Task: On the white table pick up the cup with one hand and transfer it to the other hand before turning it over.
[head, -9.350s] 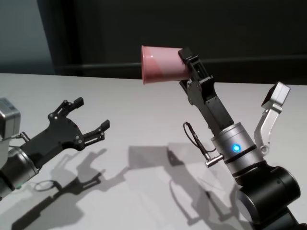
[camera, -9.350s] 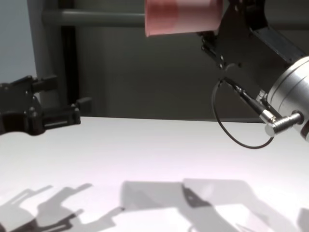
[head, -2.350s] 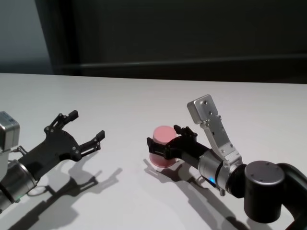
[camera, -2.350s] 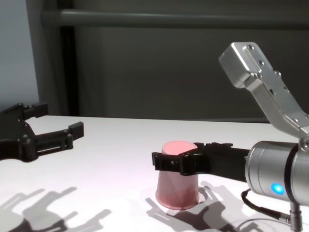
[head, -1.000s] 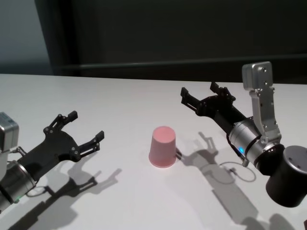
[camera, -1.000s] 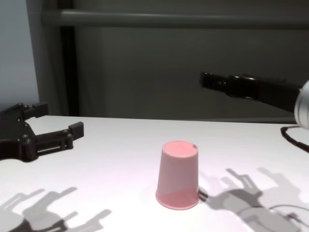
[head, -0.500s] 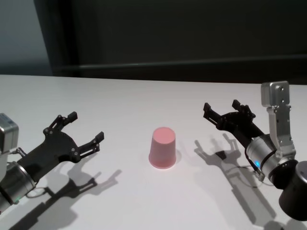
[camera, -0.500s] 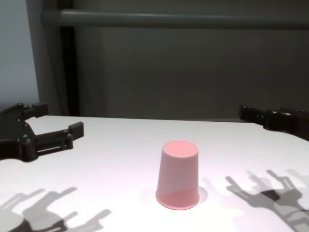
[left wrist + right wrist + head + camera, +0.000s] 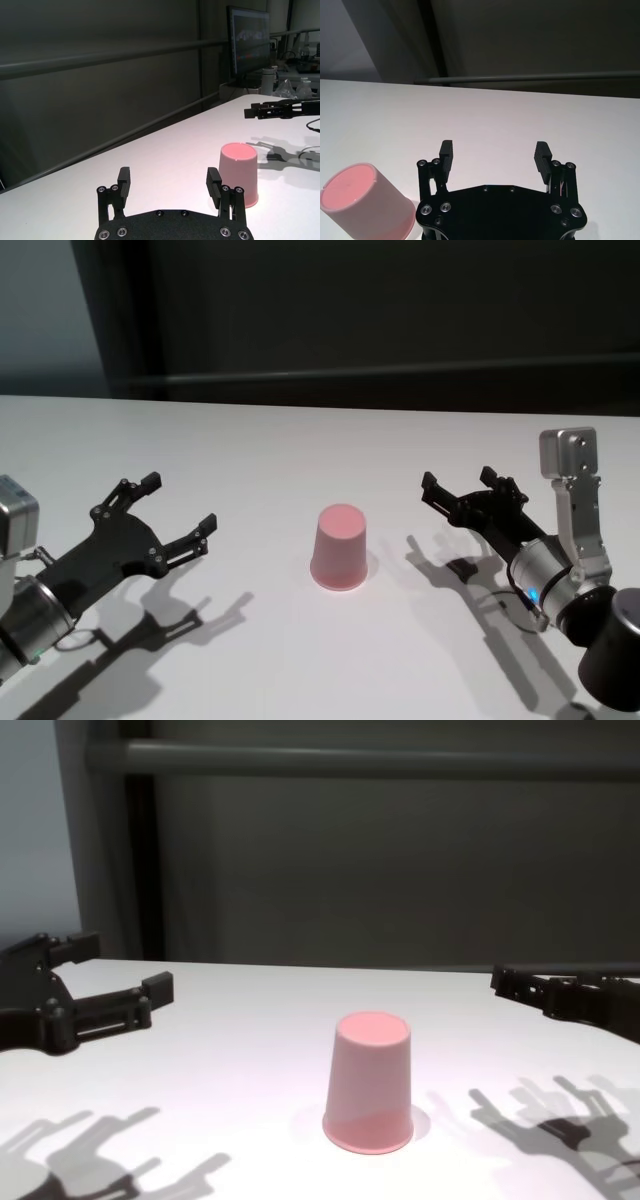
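Note:
The salmon-pink cup (image 9: 340,548) stands upside down, rim down, on the white table (image 9: 300,450), between both arms. It also shows in the chest view (image 9: 369,1082), the left wrist view (image 9: 238,167) and the right wrist view (image 9: 364,208). My left gripper (image 9: 180,507) is open and empty, hovering left of the cup; it also shows in the chest view (image 9: 115,970) and its own wrist view (image 9: 169,182). My right gripper (image 9: 462,484) is open and empty, to the right of the cup and apart from it; it shows in its own wrist view (image 9: 494,154).
A dark wall with a horizontal rail (image 9: 360,760) runs behind the table's far edge. A monitor (image 9: 248,45) and small bottles (image 9: 302,50) stand beyond the table in the left wrist view. Arm shadows lie on the tabletop.
My right gripper has drawn back from the upturned cup, to the right and lower toward the table. The cup, held up by my right gripper before, now stands on the table; my left gripper has moved only slightly.

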Controlling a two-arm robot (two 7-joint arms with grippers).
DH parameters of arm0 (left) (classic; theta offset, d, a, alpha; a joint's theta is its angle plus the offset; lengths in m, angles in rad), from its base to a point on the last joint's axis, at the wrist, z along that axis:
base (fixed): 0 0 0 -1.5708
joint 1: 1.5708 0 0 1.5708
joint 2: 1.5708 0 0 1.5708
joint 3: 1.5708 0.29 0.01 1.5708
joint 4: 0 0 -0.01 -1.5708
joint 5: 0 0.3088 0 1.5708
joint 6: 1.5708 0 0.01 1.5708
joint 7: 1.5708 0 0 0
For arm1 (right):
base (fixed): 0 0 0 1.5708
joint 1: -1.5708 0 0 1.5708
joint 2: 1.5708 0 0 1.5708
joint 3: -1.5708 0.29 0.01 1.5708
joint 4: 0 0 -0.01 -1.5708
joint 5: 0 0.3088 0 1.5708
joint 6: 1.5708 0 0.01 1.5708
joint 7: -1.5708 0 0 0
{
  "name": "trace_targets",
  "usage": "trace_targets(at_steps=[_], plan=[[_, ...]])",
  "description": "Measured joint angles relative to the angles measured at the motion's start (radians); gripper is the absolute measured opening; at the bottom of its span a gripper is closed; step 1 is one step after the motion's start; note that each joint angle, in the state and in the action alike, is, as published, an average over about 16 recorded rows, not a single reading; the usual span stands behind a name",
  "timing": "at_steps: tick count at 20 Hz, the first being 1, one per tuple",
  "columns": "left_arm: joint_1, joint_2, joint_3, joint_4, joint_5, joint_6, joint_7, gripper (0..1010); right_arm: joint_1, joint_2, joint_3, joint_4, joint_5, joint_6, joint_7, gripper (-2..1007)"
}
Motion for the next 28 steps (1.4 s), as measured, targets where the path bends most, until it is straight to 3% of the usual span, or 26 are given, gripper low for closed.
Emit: trace_targets(at_steps=[28], plan=[[0.000, 0.000, 0.000, 0.000, 0.000, 0.000, 0.000, 1001, 0.004, 0.001, -0.005, -0.002, -0.002, 0.002, -0.001, 1000]])
